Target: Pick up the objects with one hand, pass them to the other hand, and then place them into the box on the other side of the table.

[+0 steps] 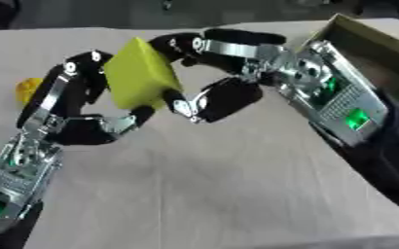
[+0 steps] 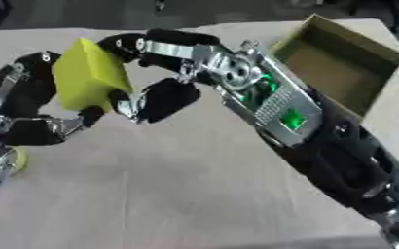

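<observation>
Above the table (image 1: 194, 194), the yellow block (image 1: 139, 74) sits between both hands. The left hand (image 1: 75, 109) curls round it from nine o'clock; the right hand (image 1: 224, 73) pinches it from three o'clock. The box (image 2: 339, 68) stands open at two o'clock, and a small yellow thing (image 1: 28, 89) lies at nine.

Yellow-green block (image 1: 139, 73), brown cardboard box (image 2: 339, 68), beige table (image 1: 203, 194), small orange-yellow object (image 1: 28, 89).
</observation>
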Available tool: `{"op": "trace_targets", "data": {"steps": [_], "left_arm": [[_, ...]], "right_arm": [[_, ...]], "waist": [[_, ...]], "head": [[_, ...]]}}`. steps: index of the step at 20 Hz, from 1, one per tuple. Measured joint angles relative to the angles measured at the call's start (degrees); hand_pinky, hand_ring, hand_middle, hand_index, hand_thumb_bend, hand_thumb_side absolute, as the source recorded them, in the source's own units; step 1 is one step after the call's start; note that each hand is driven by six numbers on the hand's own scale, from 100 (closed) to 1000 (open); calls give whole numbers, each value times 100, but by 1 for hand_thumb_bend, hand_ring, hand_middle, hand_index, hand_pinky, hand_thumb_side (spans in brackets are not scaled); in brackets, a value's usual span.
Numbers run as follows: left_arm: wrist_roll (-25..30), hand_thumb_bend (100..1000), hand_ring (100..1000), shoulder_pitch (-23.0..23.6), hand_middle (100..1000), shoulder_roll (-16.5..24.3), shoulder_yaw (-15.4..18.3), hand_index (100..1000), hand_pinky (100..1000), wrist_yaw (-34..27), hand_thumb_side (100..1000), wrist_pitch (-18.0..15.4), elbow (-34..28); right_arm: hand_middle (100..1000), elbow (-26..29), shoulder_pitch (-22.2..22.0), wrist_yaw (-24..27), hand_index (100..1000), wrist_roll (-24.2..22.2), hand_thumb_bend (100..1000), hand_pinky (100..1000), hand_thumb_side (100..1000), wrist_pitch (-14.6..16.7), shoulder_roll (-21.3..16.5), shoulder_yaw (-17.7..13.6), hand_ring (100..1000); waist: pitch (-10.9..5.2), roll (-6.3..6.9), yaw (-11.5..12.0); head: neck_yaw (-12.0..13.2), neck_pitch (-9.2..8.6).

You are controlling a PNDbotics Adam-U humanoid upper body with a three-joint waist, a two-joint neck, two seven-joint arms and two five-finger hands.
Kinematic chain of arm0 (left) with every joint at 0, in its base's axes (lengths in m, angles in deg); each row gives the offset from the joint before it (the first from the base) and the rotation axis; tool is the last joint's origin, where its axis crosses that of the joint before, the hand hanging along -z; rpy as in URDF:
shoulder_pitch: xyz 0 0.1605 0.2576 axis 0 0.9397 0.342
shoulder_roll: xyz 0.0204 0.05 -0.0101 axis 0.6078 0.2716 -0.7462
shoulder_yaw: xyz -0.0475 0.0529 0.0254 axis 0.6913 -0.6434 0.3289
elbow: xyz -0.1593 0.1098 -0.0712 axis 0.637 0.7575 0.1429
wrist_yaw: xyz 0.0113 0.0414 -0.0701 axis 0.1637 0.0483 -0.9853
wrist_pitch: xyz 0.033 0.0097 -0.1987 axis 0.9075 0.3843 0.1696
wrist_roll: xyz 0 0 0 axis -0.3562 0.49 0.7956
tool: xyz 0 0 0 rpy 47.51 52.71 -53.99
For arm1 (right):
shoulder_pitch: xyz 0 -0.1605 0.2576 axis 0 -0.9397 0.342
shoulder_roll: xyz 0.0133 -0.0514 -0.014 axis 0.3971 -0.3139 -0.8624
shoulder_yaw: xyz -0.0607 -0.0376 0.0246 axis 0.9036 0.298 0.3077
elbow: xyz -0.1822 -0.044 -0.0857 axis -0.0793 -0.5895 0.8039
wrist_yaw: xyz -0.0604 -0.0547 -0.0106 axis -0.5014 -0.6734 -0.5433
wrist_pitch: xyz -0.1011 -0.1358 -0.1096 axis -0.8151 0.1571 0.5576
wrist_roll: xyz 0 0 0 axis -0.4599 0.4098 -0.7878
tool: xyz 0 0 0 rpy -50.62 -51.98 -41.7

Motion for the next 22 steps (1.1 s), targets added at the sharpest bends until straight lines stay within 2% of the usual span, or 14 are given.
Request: {"op": "trace_targets", "data": {"steps": [11,22], "left_arm": [[-11,149,380,0,100,0,0,152,409,-4,100,-9,0],[-44,143,382,0,100,0,0,151,409,-11,100,-39,0]], "right_arm": [[629,0,20,-3,848,14,100,1000,207,-70,0,16,1000],[548,1,24,-70,781,111,100,1000,206,-71,11,43,991]], "waist": [[11,5,0],[23,9,-1]], "head": [[-7,0],[-46,0]]}}
